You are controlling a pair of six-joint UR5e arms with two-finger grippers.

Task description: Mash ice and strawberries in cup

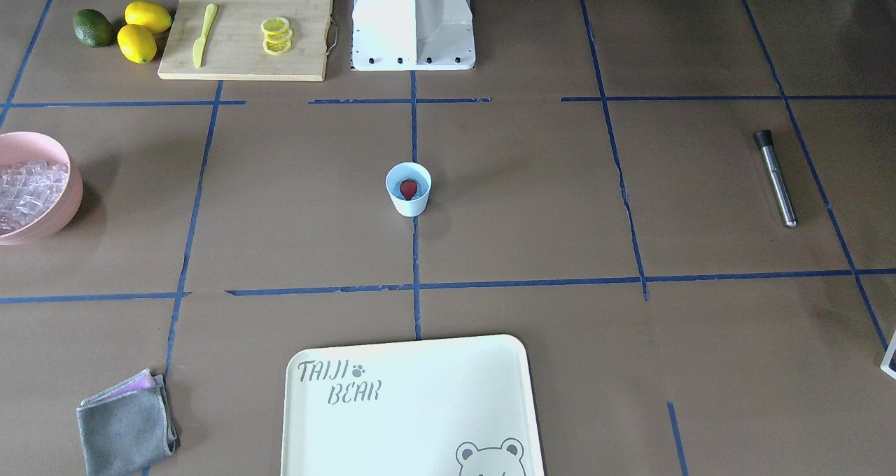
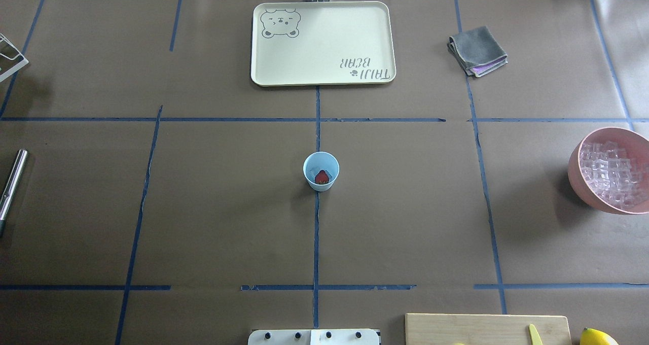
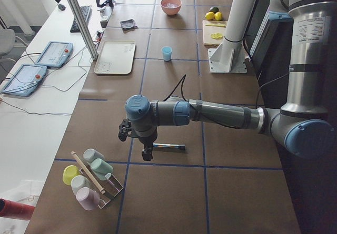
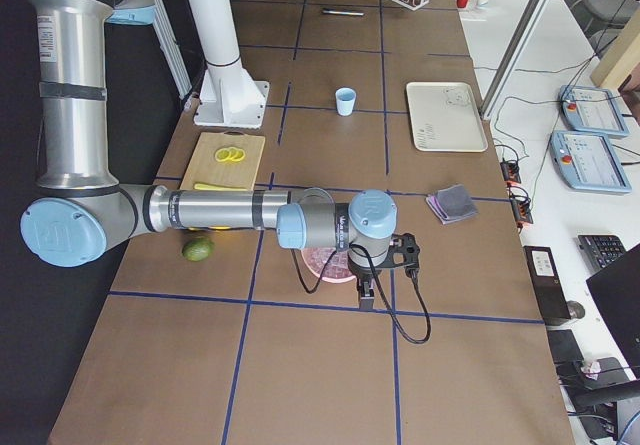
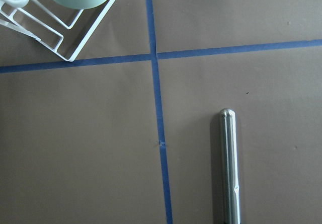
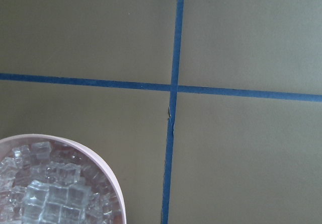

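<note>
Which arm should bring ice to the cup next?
Right, probably: the right pincer hangs by the pink bowl of ice; the left pincer is far off by the metal muddler. The cup shows only the strawberry.

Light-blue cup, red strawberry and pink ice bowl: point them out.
Light-blue cup [image 1: 409, 206], front-facing view, outer wall.
Red strawberry [image 1: 409, 189], front-facing view, its middle.
Pink ice bowl [image 2: 574, 177], overhead view, outer wall.
</note>
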